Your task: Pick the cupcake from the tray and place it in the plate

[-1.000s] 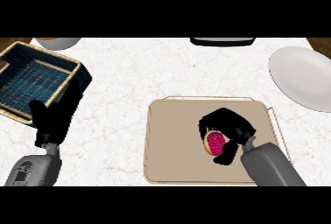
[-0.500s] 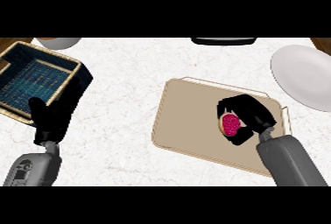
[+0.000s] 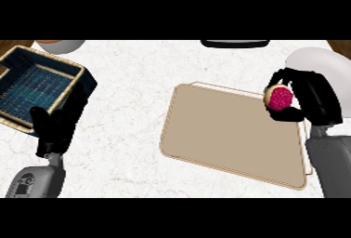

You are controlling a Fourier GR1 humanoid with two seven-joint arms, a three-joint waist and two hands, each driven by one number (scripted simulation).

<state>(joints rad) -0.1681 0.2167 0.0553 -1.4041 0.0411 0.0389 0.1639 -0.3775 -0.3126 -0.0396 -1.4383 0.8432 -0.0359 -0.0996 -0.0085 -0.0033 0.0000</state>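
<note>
Head view: looks steeply down on a white marbled desk (image 3: pixel 137 93).
Right hand: black right hand (image 3: pixel 312 100) at the right side, fingers curled round the pink-topped cupcake with a pale wrapper (image 3: pixel 279 98); raised over the far right corner of the tray.
Cupcake: held in the right hand, pink top turned up toward the camera; off the tray surface, just short of the plate's near edge.
Tray: flat beige rectangular tray (image 3: pixel 226 135), lying skewed on the desk, nothing on it.
Plate: round pale grey plate (image 3: pixel 319 58) at the upper right, partly hidden behind the right hand; only its far part shows.
Left hand: black left hand (image 3: pixel 58 128) at the lower left, fingers straight and relaxed, holding nothing, resting against the near wall of the basket.
Basket: wicker basket with a dark blue lining (image 3: pixel 34 83), upper left, well apart from the tray.
Other things: rim of a white bowl (image 3: pixel 60 44) and a dark dish (image 3: pixel 235 43) at the far edge, both cut off.
Step in hand: carry, judged from the cupcake lifted clear and near the plate.
Next move calls for: travel a little farther right and away until over the plate's middle, then lower and uncurl the fingers, keeping the cupcake upright.
</note>
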